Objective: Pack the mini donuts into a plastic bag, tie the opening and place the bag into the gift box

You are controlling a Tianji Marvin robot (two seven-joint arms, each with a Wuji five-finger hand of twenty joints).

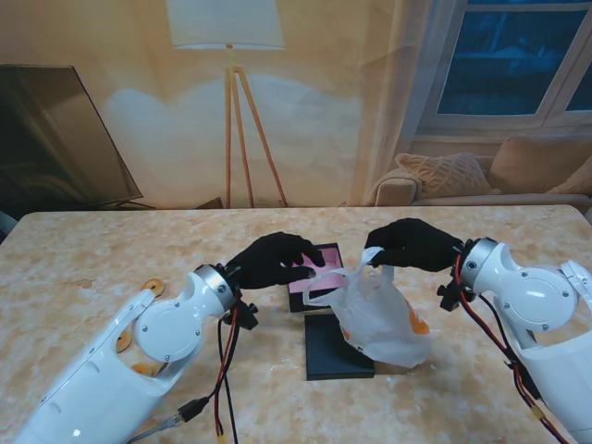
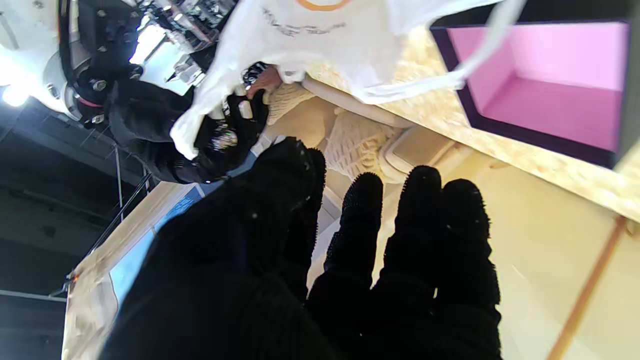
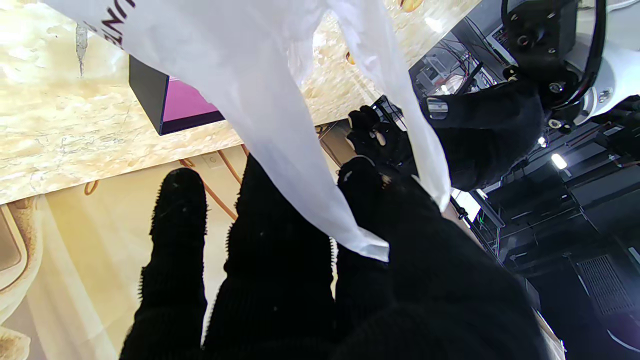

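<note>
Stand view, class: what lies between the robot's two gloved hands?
In the stand view, a thin handle loop of the plastic bag reaches from the right hand toward the left hand, with the pink-lined gift box between and below the hands.

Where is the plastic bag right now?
In the stand's view the plastic bag hangs right of centre, one handle pinched in the right hand, its bulging bottom over the dark lid, just beside the pink-lined gift box.
</note>
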